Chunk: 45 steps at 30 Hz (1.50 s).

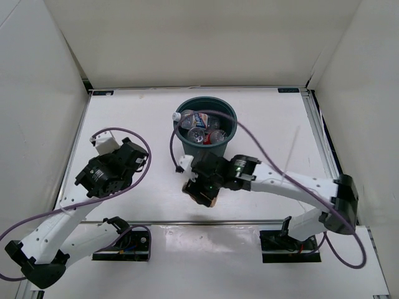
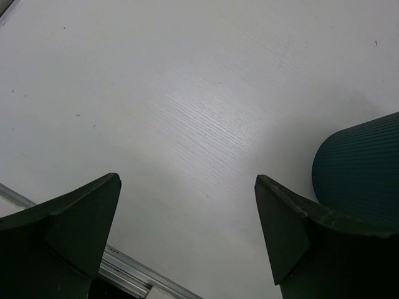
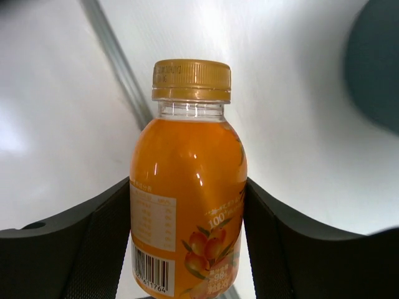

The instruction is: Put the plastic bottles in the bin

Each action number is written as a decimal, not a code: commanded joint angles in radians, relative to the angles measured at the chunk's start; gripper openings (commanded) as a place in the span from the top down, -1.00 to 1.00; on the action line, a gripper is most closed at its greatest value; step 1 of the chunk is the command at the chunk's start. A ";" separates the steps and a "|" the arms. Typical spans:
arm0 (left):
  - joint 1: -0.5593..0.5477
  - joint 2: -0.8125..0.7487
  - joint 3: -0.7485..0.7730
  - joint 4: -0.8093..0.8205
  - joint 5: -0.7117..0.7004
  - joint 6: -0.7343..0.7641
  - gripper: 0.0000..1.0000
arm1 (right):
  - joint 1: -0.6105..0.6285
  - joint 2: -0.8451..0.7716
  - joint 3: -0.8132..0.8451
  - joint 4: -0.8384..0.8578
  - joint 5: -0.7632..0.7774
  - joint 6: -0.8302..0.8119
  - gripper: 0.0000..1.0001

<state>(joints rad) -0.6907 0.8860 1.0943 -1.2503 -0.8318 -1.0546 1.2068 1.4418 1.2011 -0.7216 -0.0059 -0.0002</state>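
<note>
The dark teal bin (image 1: 187, 141) stands at the table's middle back. Inside lie several bottles: clear ones (image 1: 197, 135) and one with a red label (image 1: 215, 141); one clear bottle's white cap (image 1: 176, 116) pokes over the left rim. My right gripper (image 1: 201, 190) is just in front of the bin, shut on the squat orange bottle (image 3: 187, 193), whose gold cap (image 3: 191, 78) points away from the wrist; the bottle's end shows in the top view (image 1: 208, 199). My left gripper (image 2: 187, 187) is open and empty over the table, left of the bin (image 2: 365, 165).
White walls enclose the table on three sides. A metal rail (image 1: 187, 221) runs along the front edge, also showing in the right wrist view (image 3: 115, 56). Purple cables (image 1: 274, 163) loop over both arms near the bin.
</note>
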 commanded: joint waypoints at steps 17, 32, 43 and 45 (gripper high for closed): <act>0.003 0.039 0.003 0.031 0.017 0.025 -1.00 | -0.480 0.299 0.798 -0.151 0.274 0.141 0.50; 0.003 0.059 0.030 0.063 0.040 0.060 -1.00 | -0.460 0.132 0.796 -0.203 0.474 0.293 -1.00; 0.003 0.088 0.093 0.178 0.054 0.202 -1.00 | -0.759 -0.174 0.479 -0.236 -0.203 0.390 -1.00; 0.003 0.116 0.093 0.189 0.069 0.212 -1.00 | -0.786 -0.244 0.404 -0.204 -0.203 0.400 -1.00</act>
<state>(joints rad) -0.6899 0.9726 1.1614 -1.1046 -0.7834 -0.8978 0.4477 1.2198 1.6936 -0.9497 -0.0387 0.3782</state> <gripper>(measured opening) 0.998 0.998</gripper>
